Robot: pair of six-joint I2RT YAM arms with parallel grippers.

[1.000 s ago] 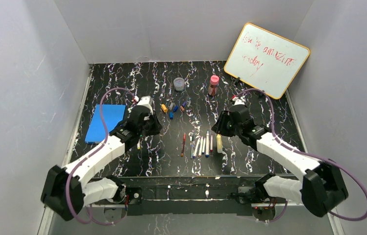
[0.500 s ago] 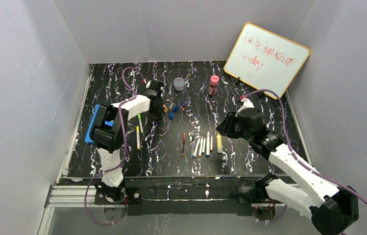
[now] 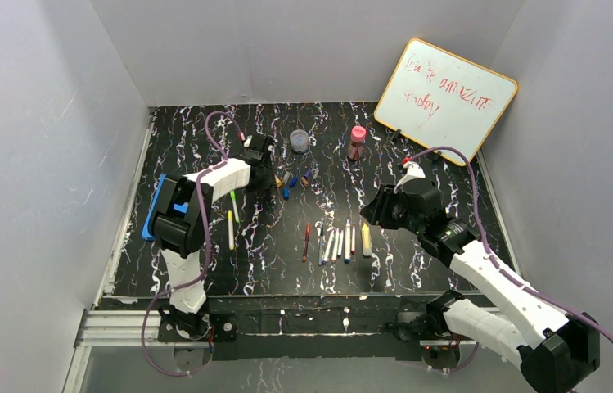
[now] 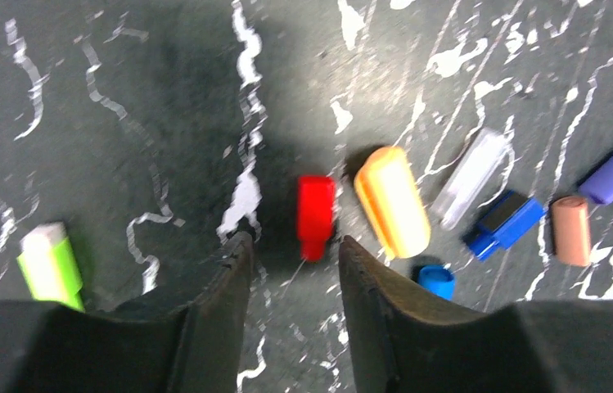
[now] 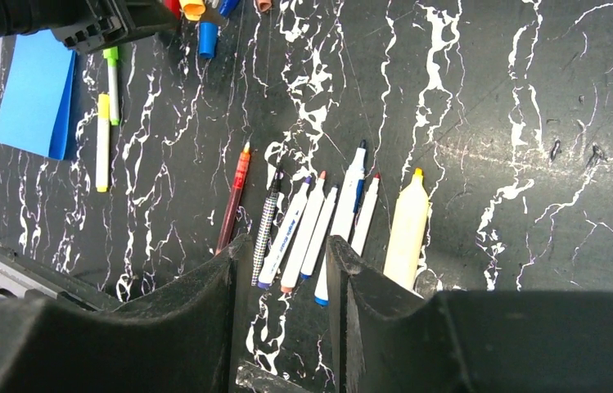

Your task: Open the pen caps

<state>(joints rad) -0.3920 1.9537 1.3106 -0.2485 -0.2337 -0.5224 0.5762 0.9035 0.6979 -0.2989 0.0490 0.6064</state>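
Note:
The pen caps (image 3: pixel 290 182) lie loose in a cluster at the back middle of the table. In the left wrist view a red cap (image 4: pixel 317 214) lies just ahead of my left gripper (image 4: pixel 293 244), which is open and holds nothing. Beside it lie an orange cap (image 4: pixel 393 201), a clear cap (image 4: pixel 471 176), blue caps (image 4: pixel 506 221) and a brown cap (image 4: pixel 571 229). The pens (image 3: pixel 335 240) lie in a row mid-table. My right gripper (image 5: pixel 288 243) hovers open above their far ends, beside a yellow highlighter (image 5: pixel 407 225) and a thin red pen (image 5: pixel 236 196).
Two yellow-green highlighters (image 3: pixel 232 221) lie left of the row, by a blue pad (image 3: pixel 155 209) at the left edge. A clear jar (image 3: pixel 299 141) and a pink-capped bottle (image 3: pixel 357 142) stand at the back. A whiteboard (image 3: pixel 446 98) leans in the back right corner.
My left arm has swung from mid-table back to the cap cluster, leaving a red cap there. Its jaws now stand apart. The right arm has drawn slightly to the right.

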